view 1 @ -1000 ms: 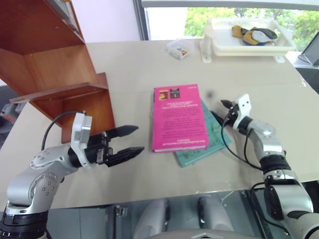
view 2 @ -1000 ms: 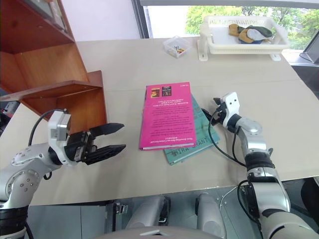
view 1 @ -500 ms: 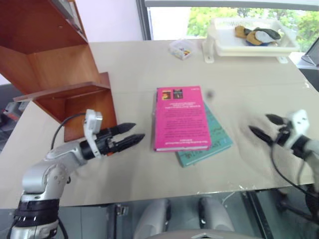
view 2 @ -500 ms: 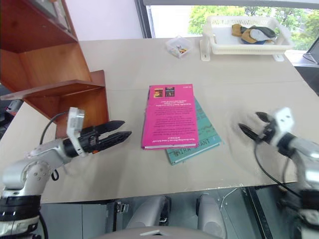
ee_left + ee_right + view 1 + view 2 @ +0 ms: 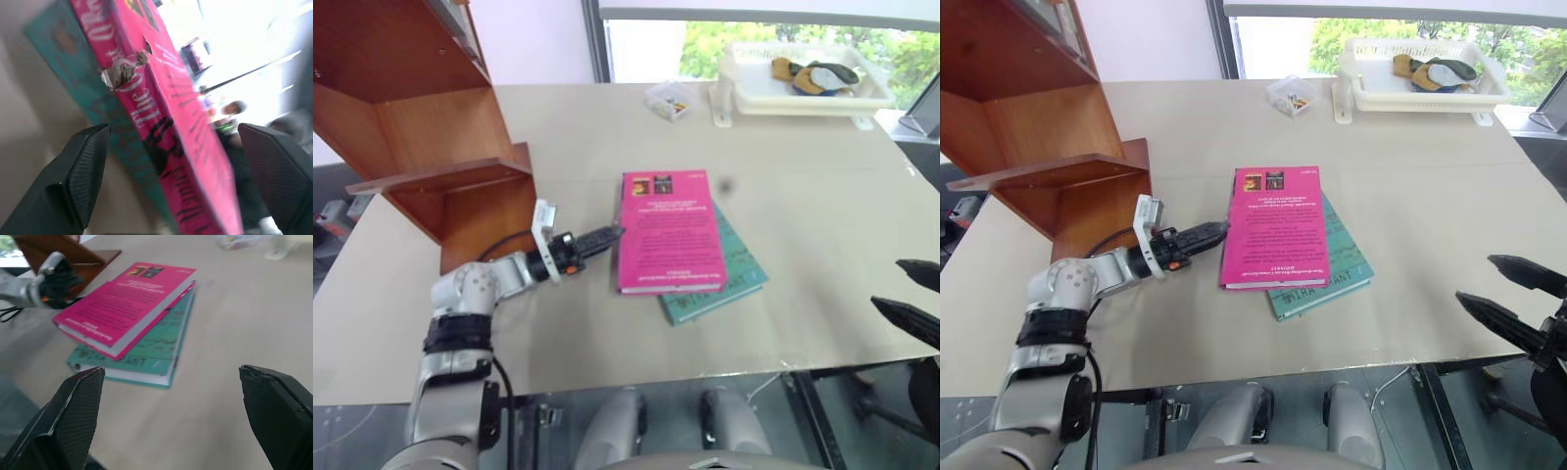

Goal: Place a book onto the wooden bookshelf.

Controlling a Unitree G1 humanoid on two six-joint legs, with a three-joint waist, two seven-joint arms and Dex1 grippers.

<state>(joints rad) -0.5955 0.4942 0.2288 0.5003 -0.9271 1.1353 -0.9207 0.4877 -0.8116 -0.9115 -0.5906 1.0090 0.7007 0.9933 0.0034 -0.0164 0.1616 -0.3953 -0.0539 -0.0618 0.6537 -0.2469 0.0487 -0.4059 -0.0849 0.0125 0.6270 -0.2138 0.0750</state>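
The magenta-pink book (image 5: 668,232) lies back cover up on a teal-green book (image 5: 736,279) in the middle of the table. My left gripper (image 5: 610,235) lies low over the table with its tips at the pink book's left edge. In the left wrist view its jaws stand open, and the pink spine (image 5: 161,122) fills the gap ahead of its fingers (image 5: 83,176). I cannot tell if they touch it. My right gripper (image 5: 1475,278) hangs open and empty at the table's front right, well clear of the books. The wooden bookshelf (image 5: 431,117) stands at the left.
A white tray (image 5: 803,98) holding small items sits at the back right, with a small clear box (image 5: 670,98) beside it. Bare tabletop lies between the books and my right gripper. The table's front edge runs just below both arms.
My left gripper has slid forward to the pink book's spine edge and rolled over. My right gripper has pulled back from the books to the table's right front edge.
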